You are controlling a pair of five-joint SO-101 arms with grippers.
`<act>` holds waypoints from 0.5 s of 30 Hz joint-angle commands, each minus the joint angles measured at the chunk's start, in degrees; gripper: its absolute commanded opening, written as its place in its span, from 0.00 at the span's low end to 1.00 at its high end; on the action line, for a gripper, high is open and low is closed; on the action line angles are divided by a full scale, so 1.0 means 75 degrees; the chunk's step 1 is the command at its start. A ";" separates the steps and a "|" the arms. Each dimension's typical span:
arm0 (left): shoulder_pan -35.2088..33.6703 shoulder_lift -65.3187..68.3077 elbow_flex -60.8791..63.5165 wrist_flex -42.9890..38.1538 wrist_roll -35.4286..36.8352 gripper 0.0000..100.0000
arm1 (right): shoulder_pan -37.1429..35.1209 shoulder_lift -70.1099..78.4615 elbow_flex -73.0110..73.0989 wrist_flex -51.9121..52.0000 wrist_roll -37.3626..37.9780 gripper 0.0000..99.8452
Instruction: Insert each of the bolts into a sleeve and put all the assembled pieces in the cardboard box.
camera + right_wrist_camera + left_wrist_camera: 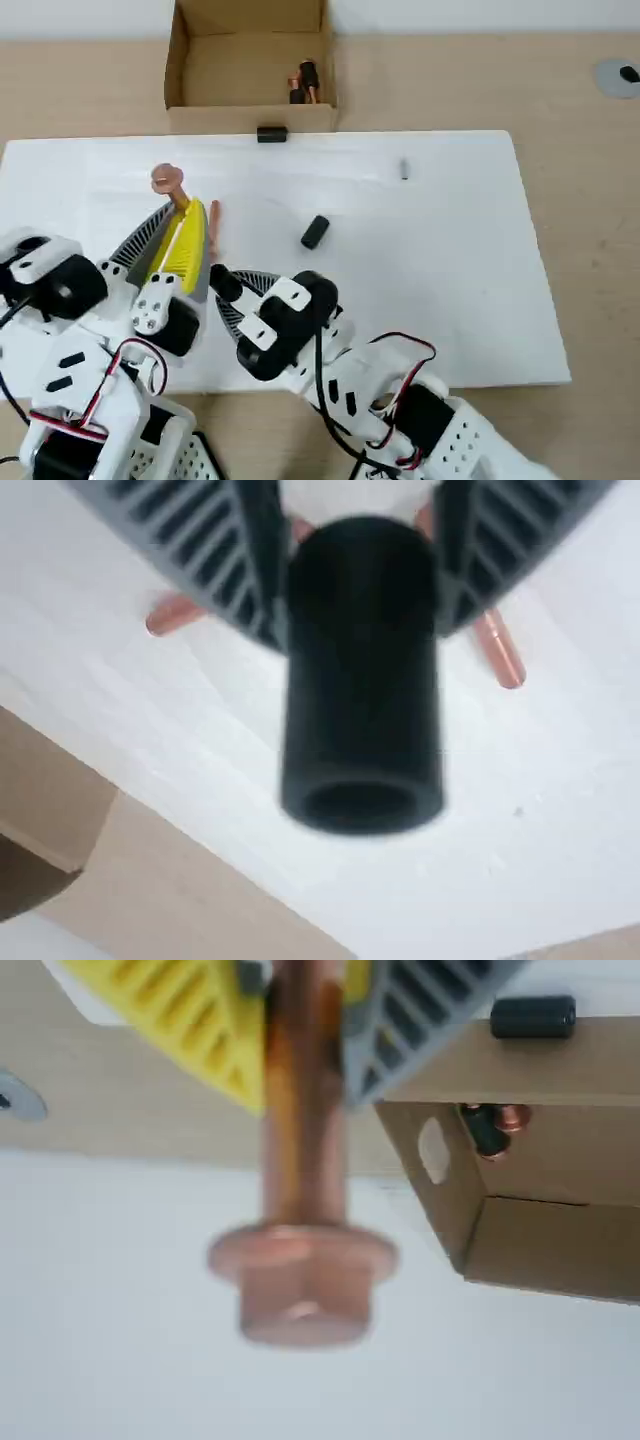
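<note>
Progress, judged from the layout: two assembled pieces lie in the cardboard box (180,60), at 12 o'clock off the white sheet (450,290) on the desk (585,200). The rest is not yet joined.

My left gripper (182,212), at 9 o'clock on the sheet, is clamped on a copper bolt (303,1210) by the shank, head out. My right gripper (225,287), toward 7 o'clock, is closed around a black sleeve (362,680), open bore facing out. The two parts are near each other but not mated. I reckon that join is the step in hand.

Left over:
- two loose bolts, one of them just beside the left gripper
- a loose sleeve (314,231) near the sheet's centre
- another sleeve (272,134) against the box's front wall

Hard to make out:
- In the right wrist view the gripper covers part of each of the two loose bolts.
- I cannot identify the small grey mark (404,170) toward 1 o'clock.
- I cannot tell how deep the boxed bolts sit in their sleeves.
</note>
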 commanded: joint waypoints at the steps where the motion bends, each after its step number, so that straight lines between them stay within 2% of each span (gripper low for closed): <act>1: 0.0082 -0.0041 -0.0340 0.0234 -0.0188 0.01 | -0.0100 -0.0205 -0.0006 -0.0211 0.0047 0.01; 15: 0.0141 -0.0088 -0.1547 0.1899 -0.0176 0.01 | -0.0088 -0.0205 0.0006 -0.0211 0.0047 0.01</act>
